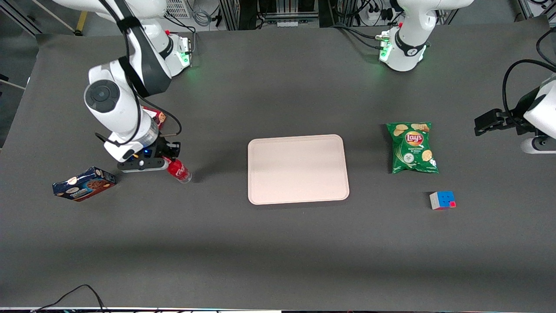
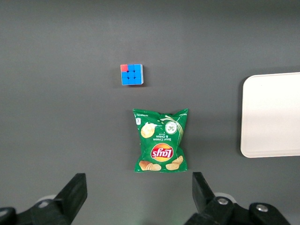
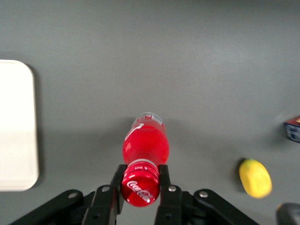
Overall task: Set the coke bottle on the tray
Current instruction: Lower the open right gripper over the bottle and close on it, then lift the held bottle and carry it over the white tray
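Note:
The coke bottle (image 1: 179, 170) is small and red with a red cap and a clear base. It is toward the working arm's end of the table, well apart from the tray. My right gripper (image 1: 167, 161) is shut on its cap. In the right wrist view the two black fingers (image 3: 117, 180) press on either side of the cap, and the bottle (image 3: 145, 143) hangs down from the gripper (image 3: 140, 173) toward the table. The tray (image 1: 297, 168) is a large pale pinkish-beige rectangle at mid-table with nothing on it. Its edge also shows in the right wrist view (image 3: 16, 126).
A blue cookie box (image 1: 84, 184) lies beside the gripper, toward the table's end. A red cookie box (image 1: 154, 115) is partly hidden by the arm. A yellow lemon (image 3: 255, 178) lies near the bottle. A green chips bag (image 1: 412, 148) and a colour cube (image 1: 442, 200) lie toward the parked arm's end.

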### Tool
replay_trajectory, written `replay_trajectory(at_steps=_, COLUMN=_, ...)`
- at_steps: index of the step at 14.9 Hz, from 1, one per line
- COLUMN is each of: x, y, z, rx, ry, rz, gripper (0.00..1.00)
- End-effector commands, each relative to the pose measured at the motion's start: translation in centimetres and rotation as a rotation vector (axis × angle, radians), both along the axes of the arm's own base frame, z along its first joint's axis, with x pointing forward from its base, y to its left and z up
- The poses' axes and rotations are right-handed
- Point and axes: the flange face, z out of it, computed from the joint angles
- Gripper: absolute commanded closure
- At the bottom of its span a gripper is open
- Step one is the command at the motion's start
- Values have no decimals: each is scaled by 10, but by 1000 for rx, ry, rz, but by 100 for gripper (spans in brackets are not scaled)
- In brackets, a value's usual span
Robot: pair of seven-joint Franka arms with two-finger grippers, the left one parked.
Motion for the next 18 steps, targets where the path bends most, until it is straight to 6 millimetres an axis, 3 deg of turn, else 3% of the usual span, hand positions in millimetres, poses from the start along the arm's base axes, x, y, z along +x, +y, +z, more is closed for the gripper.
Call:
replay_trajectory(at_steps=1, x=3, y=27, z=76, rx=-19, ry=25, rz=-5, gripper=100)
replay_trajectory(at_steps=4, x=2, y=40, z=129, rx=25, ry=50, rz=-9, gripper=100)
replay_trajectory(at_steps=7, x=-3, y=61, z=168, rx=77, ry=45, rz=-21, gripper=100)
replay_trajectory(at_steps=10, x=-11, y=115, z=187, rx=114, ry=35, rz=-75, gripper=100)
replay_trajectory(at_steps=12, x=-3, y=153, z=176, rx=144, ry=59, rz=-129, gripper=100)
replay_trajectory(at_steps=15, x=4, y=212, z=140, rx=152, ry=100, rz=-181, gripper=100)
replay_trajectory(at_steps=18, x=13, y=241, z=95, rx=99, ry=75, rz=-208, gripper=100)
